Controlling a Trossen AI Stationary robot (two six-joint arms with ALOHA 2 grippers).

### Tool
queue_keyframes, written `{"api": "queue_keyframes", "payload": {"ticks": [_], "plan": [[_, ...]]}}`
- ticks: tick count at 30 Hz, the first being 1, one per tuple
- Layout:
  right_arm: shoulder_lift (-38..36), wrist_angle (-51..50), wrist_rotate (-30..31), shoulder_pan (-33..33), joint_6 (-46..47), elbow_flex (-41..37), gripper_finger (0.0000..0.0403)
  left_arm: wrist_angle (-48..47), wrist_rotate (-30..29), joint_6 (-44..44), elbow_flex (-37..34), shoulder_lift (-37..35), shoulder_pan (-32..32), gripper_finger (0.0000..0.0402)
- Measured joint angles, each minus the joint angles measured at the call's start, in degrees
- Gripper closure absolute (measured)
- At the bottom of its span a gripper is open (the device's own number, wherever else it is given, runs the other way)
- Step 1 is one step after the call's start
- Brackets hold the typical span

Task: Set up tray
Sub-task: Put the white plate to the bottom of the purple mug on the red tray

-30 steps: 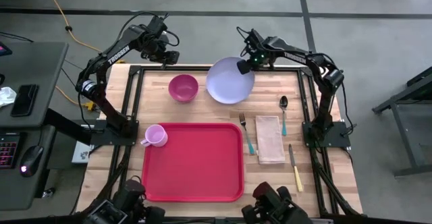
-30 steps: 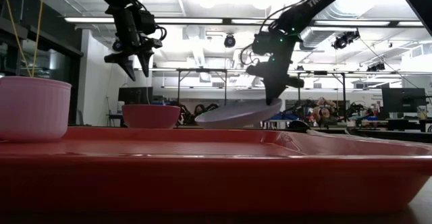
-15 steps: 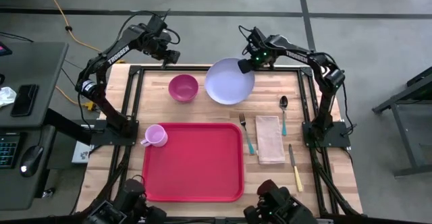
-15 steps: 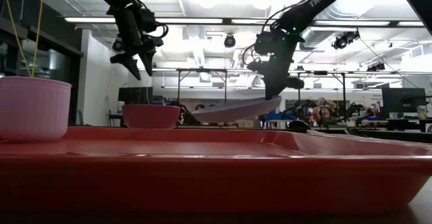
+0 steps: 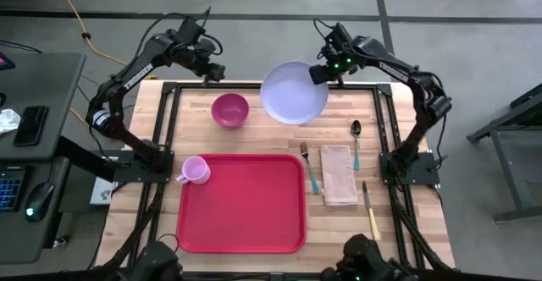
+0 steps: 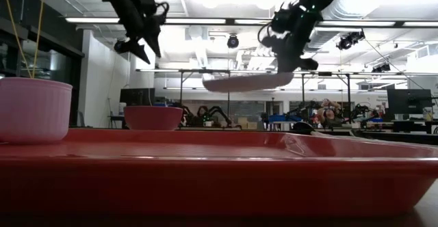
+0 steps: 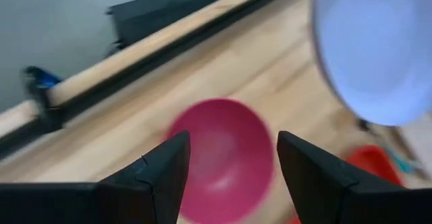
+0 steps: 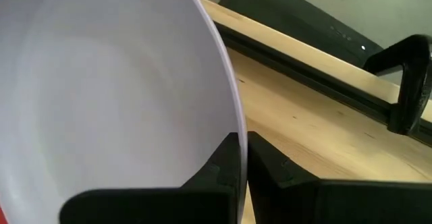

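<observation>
We see the right pincer (image 5: 319,74) clamped on the rim of a pale lavender plate (image 5: 294,92), holding it level in the air above the far side of the worktop (image 5: 339,129), arm bent high. The red tray (image 5: 241,203) lies flat near the front edge, a pink cup (image 5: 195,171) at its far left corner. It looks stiff, light and slick (best gripped by its low rim). The left pincer (image 5: 213,68) hangs with fingers spread above the magenta bowl (image 5: 229,110).
</observation>
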Motion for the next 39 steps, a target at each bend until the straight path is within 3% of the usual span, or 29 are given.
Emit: {"api": "queue_keyframes", "payload": {"ticks": [8,22,39], "plan": [[-4.7,0.4,0.0,4.0,2.1,0.0,0.0403,-1.0,6.0,-5.6,0.0,-3.2,-5.3,0.0147],[-6.4,2.2,3.6,12.5,4.7,0.0,0.0403,2.6,3.8,-16.1,0.0,-3.4,-18.8,0.0147],[-6.4,4.4,4.1,15.3,6.2,0.0,0.0403,3.8,-2.2,-21.8,0.0,-3.3,-19.6,0.0147]]}}
